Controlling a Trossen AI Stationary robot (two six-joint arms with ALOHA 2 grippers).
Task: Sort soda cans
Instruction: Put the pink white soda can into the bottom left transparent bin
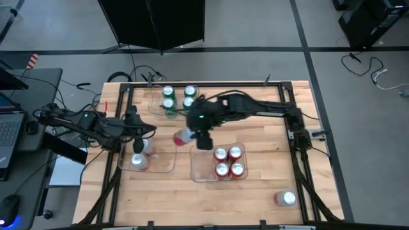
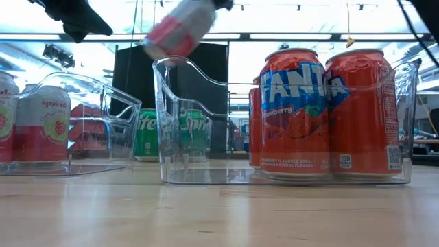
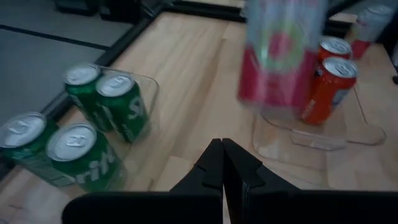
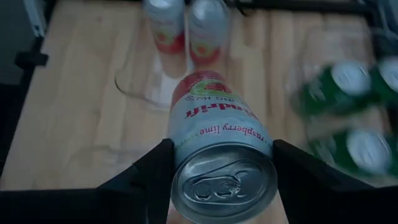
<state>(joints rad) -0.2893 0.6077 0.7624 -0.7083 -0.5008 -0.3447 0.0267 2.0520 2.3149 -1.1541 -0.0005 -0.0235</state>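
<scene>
My right gripper (image 1: 193, 137) reaches over the middle of the table, shut on a silver-white soda can (image 4: 217, 130) with a red band, also in the low view (image 2: 180, 27). Beyond it, two silver-white cans (image 4: 186, 28) stand in the clear left tray (image 1: 167, 167). Several green cans (image 1: 178, 99) stand in the far tray. Several red cans (image 2: 322, 113) stand in the middle tray (image 1: 199, 167). My left gripper (image 3: 222, 167) is shut on nothing and hovers by the left tray (image 1: 139, 128). My right gripper pinches the can's round side wall (image 4: 180, 155) near its silver top end, one finger (image 4: 152, 171) on either side. The fingers slant down from the table's right and lie across the can. The can is tilted, lifted clear, high above the trays.
One more can (image 1: 285, 199) with a silver top stands alone near the table's front right corner. A black frame (image 1: 121, 102) edges the wooden table. Bare wood lies along the near edge, and a laptop (image 1: 9, 128) sits beyond the table's left side.
</scene>
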